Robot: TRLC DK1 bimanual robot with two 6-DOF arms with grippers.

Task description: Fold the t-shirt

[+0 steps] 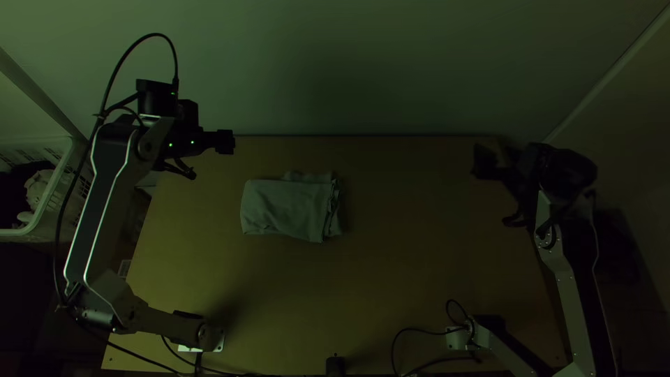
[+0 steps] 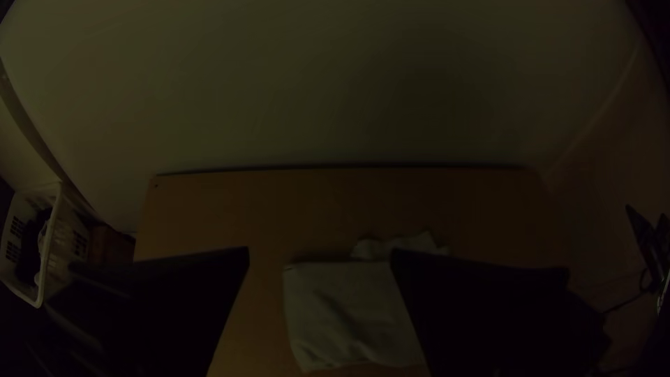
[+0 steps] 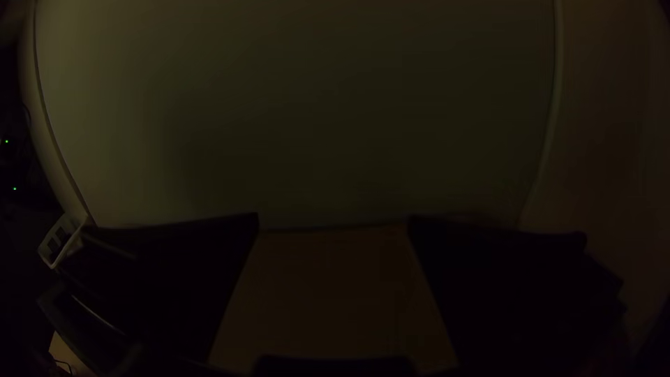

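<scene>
The grey-green t-shirt point(image 1: 286, 208) lies on the table left of its middle, folded into a compact rectangle, with loose layers at its right edge and a bit sticking out at the far side. My left gripper point(image 1: 206, 155) is over the table's far left corner area, apart from the cloth. In the left wrist view the left gripper point(image 2: 319, 258) is open, with the shirt point(image 2: 349, 307) seen beyond its fingers. At the table's far right stands my right gripper point(image 1: 497, 191), well away from the shirt. The right wrist view shows the right gripper point(image 3: 333, 222) open, bare table between its fingers.
A white basket point(image 1: 59, 188) holding dark and light items stands left of the table point(image 1: 419, 265). Behind the table rises a pale wall point(image 1: 391, 70). Black cables run along the near edge, and a small dark object point(image 1: 335, 366) is at its middle.
</scene>
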